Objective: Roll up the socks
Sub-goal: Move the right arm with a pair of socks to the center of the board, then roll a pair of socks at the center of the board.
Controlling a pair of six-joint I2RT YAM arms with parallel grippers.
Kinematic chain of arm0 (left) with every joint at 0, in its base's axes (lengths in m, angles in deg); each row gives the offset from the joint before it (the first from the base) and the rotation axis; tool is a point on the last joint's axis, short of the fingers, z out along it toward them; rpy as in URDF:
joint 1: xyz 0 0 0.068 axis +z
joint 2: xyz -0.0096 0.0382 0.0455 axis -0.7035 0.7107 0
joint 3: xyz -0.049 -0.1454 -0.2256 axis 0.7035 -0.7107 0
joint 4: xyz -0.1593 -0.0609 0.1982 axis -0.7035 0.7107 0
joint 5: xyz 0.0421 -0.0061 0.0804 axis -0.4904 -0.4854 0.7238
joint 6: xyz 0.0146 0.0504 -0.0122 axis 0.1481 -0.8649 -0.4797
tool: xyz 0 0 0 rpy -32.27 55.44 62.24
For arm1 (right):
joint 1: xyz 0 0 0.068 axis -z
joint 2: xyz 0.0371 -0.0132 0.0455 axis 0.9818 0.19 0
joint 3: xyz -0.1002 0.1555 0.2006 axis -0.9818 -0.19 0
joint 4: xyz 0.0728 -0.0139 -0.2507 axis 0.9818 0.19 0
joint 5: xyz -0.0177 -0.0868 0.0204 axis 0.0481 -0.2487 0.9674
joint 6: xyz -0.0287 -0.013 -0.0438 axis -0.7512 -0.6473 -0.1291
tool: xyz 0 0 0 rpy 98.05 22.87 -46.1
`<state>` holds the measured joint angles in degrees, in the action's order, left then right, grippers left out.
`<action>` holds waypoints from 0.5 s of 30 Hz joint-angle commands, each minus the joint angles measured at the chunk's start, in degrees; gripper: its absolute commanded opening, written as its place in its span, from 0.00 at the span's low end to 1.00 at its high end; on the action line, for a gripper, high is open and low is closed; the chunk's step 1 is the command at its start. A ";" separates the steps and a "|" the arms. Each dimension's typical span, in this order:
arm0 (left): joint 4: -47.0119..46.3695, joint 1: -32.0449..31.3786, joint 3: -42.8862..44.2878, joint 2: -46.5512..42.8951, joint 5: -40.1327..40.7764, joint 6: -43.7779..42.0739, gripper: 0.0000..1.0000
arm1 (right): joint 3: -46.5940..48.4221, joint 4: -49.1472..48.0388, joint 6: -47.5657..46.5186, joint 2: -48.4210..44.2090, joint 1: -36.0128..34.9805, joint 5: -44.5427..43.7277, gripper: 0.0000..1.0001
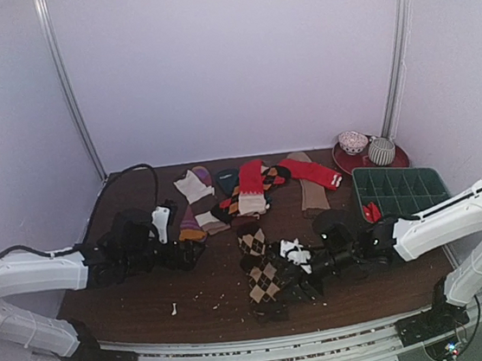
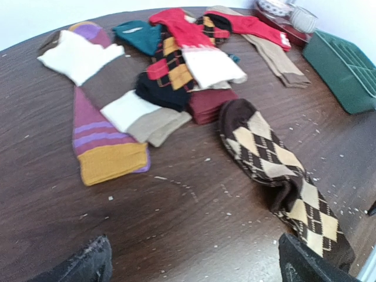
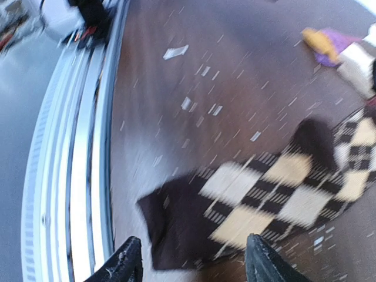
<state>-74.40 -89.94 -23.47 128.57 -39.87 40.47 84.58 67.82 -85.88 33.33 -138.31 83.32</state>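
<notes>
The dark brown argyle sock (image 1: 265, 275) lies stretched out near the table's front middle, and also shows as the argyle sock (image 2: 276, 164) and argyle sock (image 3: 264, 205) in both wrist views. A red sock with a striped cuff (image 1: 311, 171) lies at the back right, seen again as the red sock (image 2: 249, 23). A second red sock with a white cuff (image 1: 251, 187) tops the pile. My left gripper (image 1: 190, 252) (image 2: 194, 267) stands open over bare wood, left of the argyle sock. My right gripper (image 1: 298, 284) (image 3: 191, 261) is open just above the argyle sock's dark end; the view is blurred.
A pile of mixed socks (image 1: 213, 201) covers the back middle. A green compartment tray (image 1: 399, 189) and a red plate with two bowls (image 1: 369, 155) stand at the back right. A white paper scrap lies at the front left. The metal rail (image 3: 88, 164) runs along the near edge.
</notes>
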 commanded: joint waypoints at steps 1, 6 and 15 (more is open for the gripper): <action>-8.98 -0.74 0.07 1.11 -8.24 -4.38 0.98 | -4.95 -1.35 -4.74 0.85 -2.04 5.68 0.61; -13.28 -5.55 -0.37 1.78 -9.94 -8.04 0.98 | -6.48 -6.89 -7.69 3.02 -3.83 3.44 0.60; -19.02 -13.12 -3.52 6.58 -12.07 -8.72 0.93 | -4.75 -8.31 -11.51 9.03 -4.44 3.54 0.58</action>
<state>-87.36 -102.23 -24.52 134.10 -48.85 32.95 78.59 60.22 -94.74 39.16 -142.20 86.49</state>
